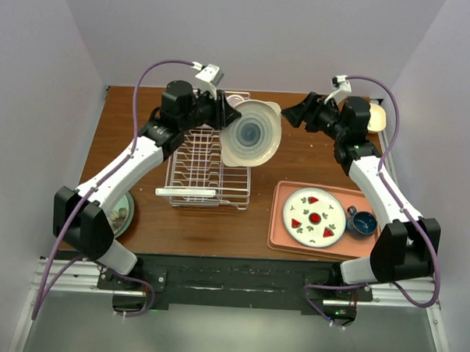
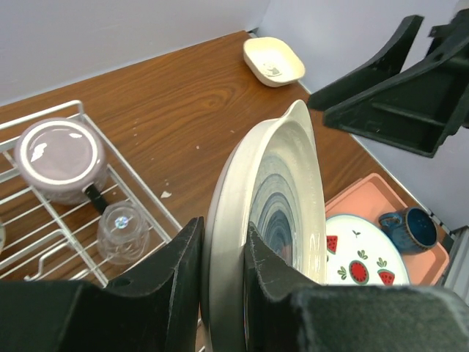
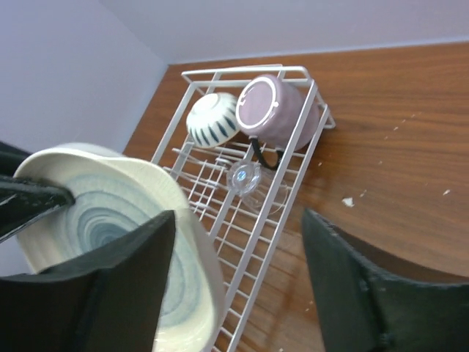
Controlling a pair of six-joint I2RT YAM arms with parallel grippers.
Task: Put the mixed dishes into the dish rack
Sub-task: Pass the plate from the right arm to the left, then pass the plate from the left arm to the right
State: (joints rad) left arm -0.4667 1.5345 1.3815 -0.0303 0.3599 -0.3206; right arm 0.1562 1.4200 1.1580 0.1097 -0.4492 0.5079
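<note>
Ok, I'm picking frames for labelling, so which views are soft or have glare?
Left wrist: the left gripper is close and blurred, the cream plate it clamps is sharp, and white glare sits on the purple cup. Right wrist: the right gripper is dark and soft, the dish rack crisp. Top external: even light, soft shadows, no blur.

cream blue-ringed plate (image 1: 251, 134), white rack (image 1: 196, 165)
</note>
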